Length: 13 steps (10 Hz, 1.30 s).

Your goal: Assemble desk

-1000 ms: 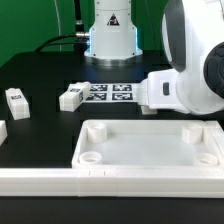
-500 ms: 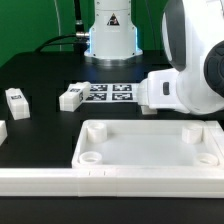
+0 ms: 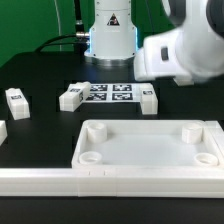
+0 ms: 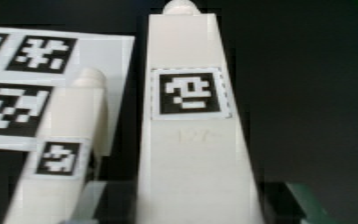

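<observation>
Leg (image 4: 190,150) is held in gripper (image 3: 152,56), tabletop (image 3: 140,150) further off. Guessing light, stiff, bit slick, so pinch flat sides mid-length. Jaws blurred, but closed on leg.

Exterior view: I count one tabletop (image 3: 150,148) bearing four sockets (image 3: 92,128); one marker board (image 3: 110,93); three legs, namely leg (image 3: 15,100), leg (image 3: 72,96) and leg (image 3: 147,98); and one cut-off white piece (image 3: 2,130) I cannot name. Wrist view: I count two legs (image 4: 194,140), one tag (image 4: 188,92) on each, beside one marker board.
</observation>
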Available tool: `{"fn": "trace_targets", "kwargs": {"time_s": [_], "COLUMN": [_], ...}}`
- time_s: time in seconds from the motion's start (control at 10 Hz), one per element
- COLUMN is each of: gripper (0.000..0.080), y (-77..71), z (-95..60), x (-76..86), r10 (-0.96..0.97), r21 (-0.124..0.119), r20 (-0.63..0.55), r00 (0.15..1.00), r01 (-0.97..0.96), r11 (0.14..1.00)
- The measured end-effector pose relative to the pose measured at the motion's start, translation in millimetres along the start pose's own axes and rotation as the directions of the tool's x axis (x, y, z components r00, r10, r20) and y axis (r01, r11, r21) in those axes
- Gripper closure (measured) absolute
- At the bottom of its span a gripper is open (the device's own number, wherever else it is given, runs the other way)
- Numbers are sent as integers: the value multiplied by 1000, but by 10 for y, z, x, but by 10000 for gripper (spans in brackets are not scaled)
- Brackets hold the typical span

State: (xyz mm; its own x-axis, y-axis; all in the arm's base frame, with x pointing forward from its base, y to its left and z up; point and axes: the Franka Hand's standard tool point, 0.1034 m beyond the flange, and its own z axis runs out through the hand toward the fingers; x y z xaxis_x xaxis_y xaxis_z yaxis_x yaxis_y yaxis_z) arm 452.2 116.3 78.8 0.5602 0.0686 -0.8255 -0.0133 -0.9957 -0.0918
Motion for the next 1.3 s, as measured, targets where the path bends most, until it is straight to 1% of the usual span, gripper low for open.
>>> {"fn": "trace_targets", "kwargs": {"time_s": [0.2, 0.3, 0.4, 0.5, 0.6, 0.7, 0.8, 0.9, 1.0, 1.1, 1.2, 1.3], "gripper": [509, 509, 509, 509, 509, 509, 509, 509, 509, 509, 509, 509], "y": [-19, -30, -24, -6, 15, 66, 94, 100, 90, 96, 96, 100], "z": [14, -42, -59, -159, -311, -468, -607, -690, -707, -668, -727, -739], "x": [84, 140, 125, 124, 72, -32, -82, -84, -23, -45, -1, 8], "r10": [-1, 0, 3, 1, 4, -1, 2, 1, 1, 1, 2, 2], "r21": [1, 4, 5, 8, 12, 13, 17, 19, 17, 14, 14, 12], "r20": [-49, -121, -182, -247, -317, -360, -414, -460, -539, -565, -633, -690], "r00": [999, 993, 983, 969, 949, 933, 910, 888, 842, 825, 774, 724], "r01": [1, 0, -2, 1, 0, 7, 6, 9, 10, 8, 9, 9], "r11": [1000, 1000, 1000, 1000, 1000, 1000, 1000, 1000, 1000, 1000, 1000, 1000]}}
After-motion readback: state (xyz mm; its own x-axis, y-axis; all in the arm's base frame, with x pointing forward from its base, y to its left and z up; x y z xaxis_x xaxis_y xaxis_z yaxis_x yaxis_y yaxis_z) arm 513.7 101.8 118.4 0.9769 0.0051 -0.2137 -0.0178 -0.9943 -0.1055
